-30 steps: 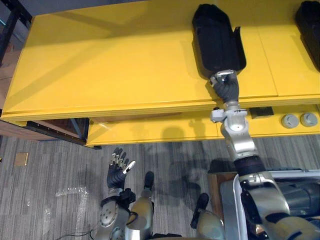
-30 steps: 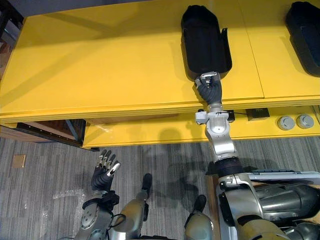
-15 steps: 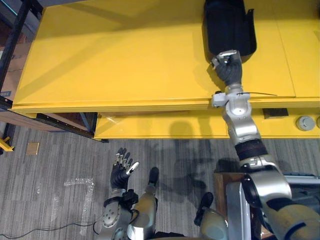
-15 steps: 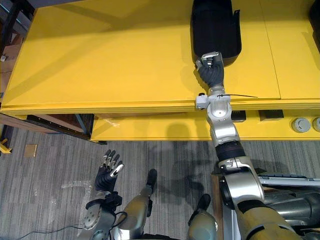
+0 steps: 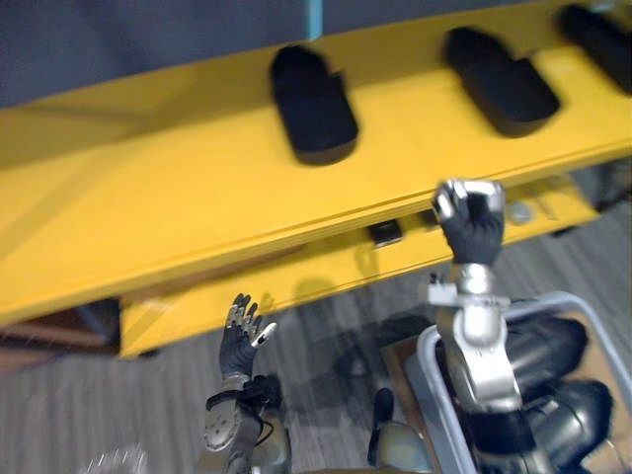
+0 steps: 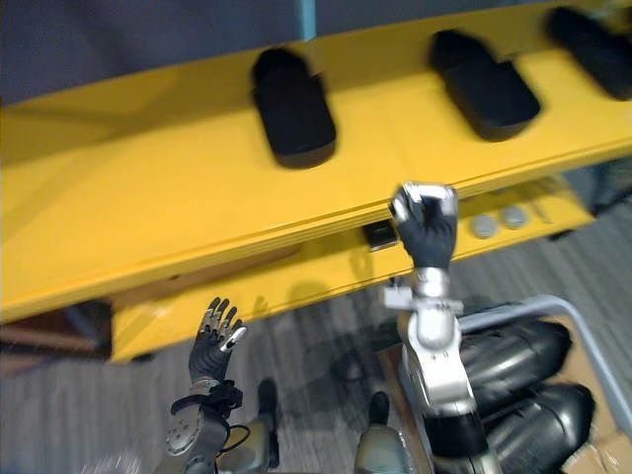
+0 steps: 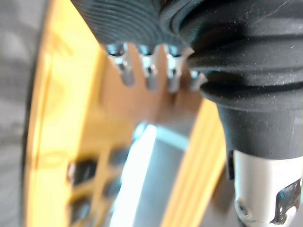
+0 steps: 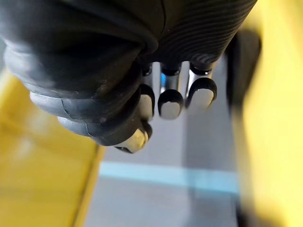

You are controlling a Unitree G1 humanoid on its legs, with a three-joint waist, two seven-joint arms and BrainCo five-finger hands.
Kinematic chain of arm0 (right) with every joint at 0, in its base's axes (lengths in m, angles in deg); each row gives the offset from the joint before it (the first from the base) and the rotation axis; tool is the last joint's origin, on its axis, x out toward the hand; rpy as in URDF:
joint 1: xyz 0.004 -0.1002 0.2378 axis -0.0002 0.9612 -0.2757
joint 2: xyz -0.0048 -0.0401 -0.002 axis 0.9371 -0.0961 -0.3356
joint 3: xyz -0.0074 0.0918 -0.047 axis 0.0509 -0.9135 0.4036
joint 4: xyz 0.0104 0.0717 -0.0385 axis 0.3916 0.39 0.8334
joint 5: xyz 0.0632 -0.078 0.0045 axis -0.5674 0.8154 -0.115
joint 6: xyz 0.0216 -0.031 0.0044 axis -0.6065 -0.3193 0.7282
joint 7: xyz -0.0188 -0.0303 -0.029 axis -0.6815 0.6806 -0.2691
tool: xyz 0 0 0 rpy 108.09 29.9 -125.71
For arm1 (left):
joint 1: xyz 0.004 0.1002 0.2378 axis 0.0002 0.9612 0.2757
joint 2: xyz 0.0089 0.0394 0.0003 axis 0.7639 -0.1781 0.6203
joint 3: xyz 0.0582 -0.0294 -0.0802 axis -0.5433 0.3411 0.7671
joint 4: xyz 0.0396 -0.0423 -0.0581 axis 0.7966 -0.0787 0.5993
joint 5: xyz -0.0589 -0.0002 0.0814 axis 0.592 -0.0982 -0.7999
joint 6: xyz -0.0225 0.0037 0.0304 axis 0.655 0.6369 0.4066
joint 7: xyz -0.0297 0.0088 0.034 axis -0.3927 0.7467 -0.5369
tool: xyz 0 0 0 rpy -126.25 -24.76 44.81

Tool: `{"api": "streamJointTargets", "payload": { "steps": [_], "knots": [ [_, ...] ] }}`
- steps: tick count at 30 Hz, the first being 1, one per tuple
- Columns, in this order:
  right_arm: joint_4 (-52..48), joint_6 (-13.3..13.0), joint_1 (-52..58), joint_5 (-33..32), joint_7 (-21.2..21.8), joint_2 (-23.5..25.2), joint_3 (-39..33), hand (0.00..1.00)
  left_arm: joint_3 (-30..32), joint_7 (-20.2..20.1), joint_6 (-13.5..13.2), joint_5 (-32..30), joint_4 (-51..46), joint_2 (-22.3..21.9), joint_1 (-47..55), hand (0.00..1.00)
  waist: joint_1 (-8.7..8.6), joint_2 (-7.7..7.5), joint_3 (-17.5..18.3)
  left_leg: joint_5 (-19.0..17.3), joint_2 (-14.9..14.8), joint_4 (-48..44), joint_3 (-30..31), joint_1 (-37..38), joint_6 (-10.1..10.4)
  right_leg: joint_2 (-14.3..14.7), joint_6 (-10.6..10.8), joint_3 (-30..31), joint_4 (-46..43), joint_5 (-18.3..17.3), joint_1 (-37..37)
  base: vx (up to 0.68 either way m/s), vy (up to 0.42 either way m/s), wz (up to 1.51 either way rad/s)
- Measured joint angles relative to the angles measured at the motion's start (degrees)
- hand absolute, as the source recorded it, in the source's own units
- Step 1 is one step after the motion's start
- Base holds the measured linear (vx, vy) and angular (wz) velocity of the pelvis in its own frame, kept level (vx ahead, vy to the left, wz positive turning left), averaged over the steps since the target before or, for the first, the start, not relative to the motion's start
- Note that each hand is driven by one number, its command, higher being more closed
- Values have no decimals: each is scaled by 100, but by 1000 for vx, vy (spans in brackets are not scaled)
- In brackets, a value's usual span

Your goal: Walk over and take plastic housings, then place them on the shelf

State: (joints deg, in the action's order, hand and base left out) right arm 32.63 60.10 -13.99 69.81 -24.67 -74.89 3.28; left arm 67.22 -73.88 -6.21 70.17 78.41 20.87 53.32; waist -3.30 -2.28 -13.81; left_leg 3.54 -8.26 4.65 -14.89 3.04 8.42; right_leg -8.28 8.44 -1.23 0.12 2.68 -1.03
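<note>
Three black plastic housings lie on the yellow shelf point(image 5: 148, 188): one in the middle point(image 5: 314, 99), one to the right point(image 5: 499, 81) and one at the far right edge point(image 5: 597, 30). My right hand point(image 5: 472, 222) is raised in front of the shelf's front edge, apart from the housings. Its fingers point(image 8: 170, 101) are curled in, and nothing is in them. Down at the lower left, over the grey floor, my left hand point(image 5: 239, 341) is open with spread fingers and holds nothing.
A bin with a grey rim point(image 5: 427, 348) stands at the lower right beside my right arm and holds more dark housings point(image 6: 513, 351). A lower yellow tier point(image 5: 296, 276) runs under the shelf, with two round grey knobs point(image 6: 484, 225) on it.
The camera has swung, so the shelf now shows slanted with three housings. My right hand has let go of the housing and drawn back off the shelf, fingers curled. The left hand stays low.
</note>
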Motion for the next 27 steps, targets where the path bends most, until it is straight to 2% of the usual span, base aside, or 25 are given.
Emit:
{"api": "streamJointTargets", "payload": {
  "steps": [7, 8, 10, 12, 13, 14, 15, 16, 17, 19, 22, 24, 25, 27],
  "knots": [
    [-101, 44, 1672, 212, -332, 286, -673, 0, -36, 17, 208, -239, 20, -26, 62, 0, -396, 91, 138, -318, -153, -322, -676, 96, 69, 166, 35, 667, 103, 127, -188, 5, -18, -52],
    [-102, 34, 1776, 174, -361, 324, -733, 0, -42, 17, 224, -239, 20, -23, 99, 0, -429, 110, 150, -339, -157, -338, -734, 106, 68, 169, 41, 705, 127, 136, -188, 19, -4, -39],
    [-59, -72, 2150, -62, -377, 517, -930, 0, -44, 22, 227, -239, 12, -22, 239, 0, -603, 167, 198, -415, -180, -385, -861, 157, 88, 195, 47, 830, 185, 165, -186, 29, -1, -31],
    [153, -106, 2234, -187, -362, 546, -944, 0, -21, 89, 227, -238, 10, -17, 322, 0, -633, 174, 206, -631, -249, -679, -956, 171, 110, 260, 66, 1052, 198, 195, -183, 28, 2, -44],
    [259, -110, 2237, -234, -335, 545, -963, 0, 5, 154, 226, -235, 4, -18, 356, 0, -631, 178, 210, -757, -268, -885, -873, 111, 75, 278, 60, 1130, 194, 204, -194, 10, 21, -70],
    [528, -117, 2177, -242, -232, 493, -997, 0, 38, 284, 225, -216, -111, -72, 414, 0, -556, 207, 231, -1135, -298, -1421, -217, -112, -98, 339, 51, 1375, 189, 229, -266, -29, 58, -105],
    [771, -126, 2063, -248, -141, 362, -987, 0, 47, 427, 221, -206, -297, -163, 509, 0, -390, 312, 269, -1521, -296, -1842, 571, -299, -132, 423, 79, 1665, 214, 269, -393, -41, 92, -123],
    [874, -130, 1990, -274, -103, 277, -986, 0, 53, 477, 220, -204, -379, -202, 546, 0, -349, 390, 264, -1726, -294, -1976, 881, -338, -107, 474, 122, 1798, 231, 288, -427, -79, 179, -120],
    [1084, -132, 1839, -299, -47, 126, -971, 0, 73, 501, 215, -201, -490, -252, 616, 0, -330, 521, 294, -2113, -270, -2173, 1247, -437, 65, 535, 185, 1961, 237, 322, -514, -84, 254, -73],
    [1314, -130, 1707, -353, -43, 109, -826, 0, 174, 489, 184, -197, -533, -208, 610, 0, -339, 498, 283, -2323, -102, -2529, 1226, -528, -68, 405, 249, 2067, 165, 328, -523, -87, 273, -34],
    [1525, -76, 1753, -464, -317, 70, -377, 0, 299, 465, -144, -221, -569, -159, 532, 0, -329, 431, 268, -2545, 24, -3094, 1158, -793, -173, 357, 383, 2227, -284, 189, -817, -93, 207, -13],
    [1805, -87, 1765, -569, -532, 176, -264, 0, 287, 470, -209, -238, -579, -116, 390, 0, -298, 309, 173, -2606, 115, -3423, 1149, -902, -240, 345, 479, 2395, -443, 240, -960, -90, 180, -40],
    [1975, -193, 1886, -570, -636, 278, -291, 0, 253, 476, -236, -237, -583, -109, 284, 0, -333, 239, 107, -2685, 144, -3507, 1089, -806, -293, 349, 533, 2522, -470, 357, -943, -135, 162, -59],
    [2037, -414, 2022, -684, -589, 408, -366, 0, 272, 561, -256, -383, -585, -29, 151, 0, -338, 146, -11, -2760, 134, -3550, 829, -652, -353, 363, 506, 2443, -438, 569, -892, -175, 94, -82]
  ]
}}
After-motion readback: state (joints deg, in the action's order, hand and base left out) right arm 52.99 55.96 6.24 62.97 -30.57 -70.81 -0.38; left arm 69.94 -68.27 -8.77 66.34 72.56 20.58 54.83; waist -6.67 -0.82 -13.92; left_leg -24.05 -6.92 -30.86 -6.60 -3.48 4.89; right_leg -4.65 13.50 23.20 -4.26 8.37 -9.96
